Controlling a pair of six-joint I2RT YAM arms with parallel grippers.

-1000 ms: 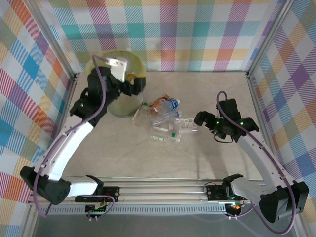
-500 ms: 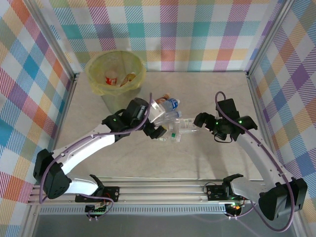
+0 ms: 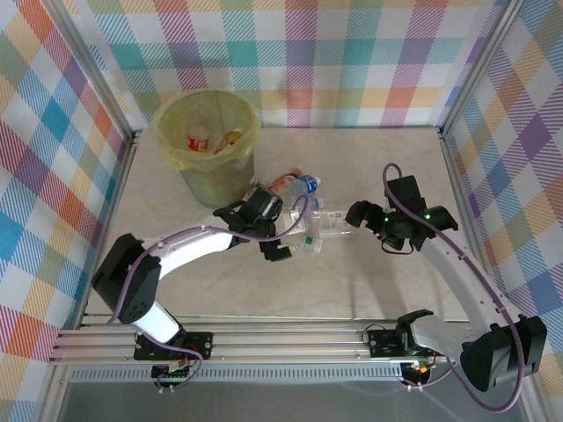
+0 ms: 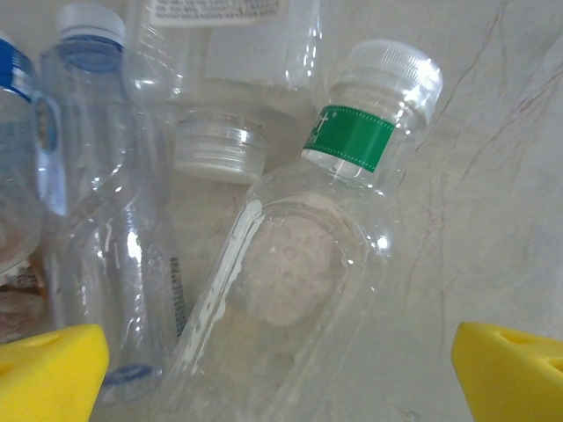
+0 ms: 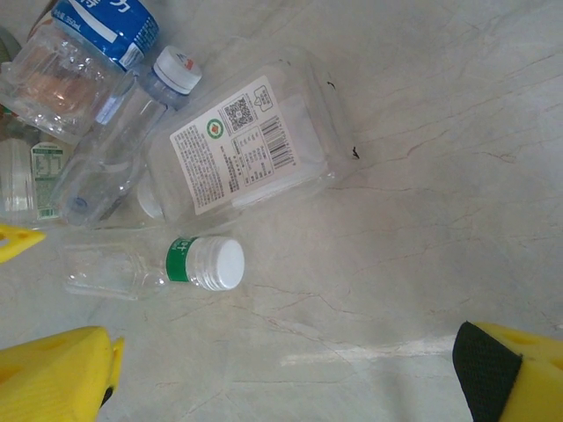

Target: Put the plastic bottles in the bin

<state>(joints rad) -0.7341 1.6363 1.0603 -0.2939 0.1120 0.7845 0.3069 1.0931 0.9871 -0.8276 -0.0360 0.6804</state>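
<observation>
Overlapping bottles (edges cropped)

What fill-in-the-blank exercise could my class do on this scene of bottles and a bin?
1. The bin stands in the table's far ____ corner.
2. The left gripper hovers with its jaws ____ over a bottle.
3. That bottle has a ____ band under its cap.
4. The right gripper is open and holds ____.

Missing words: left; open; green; nothing
</observation>
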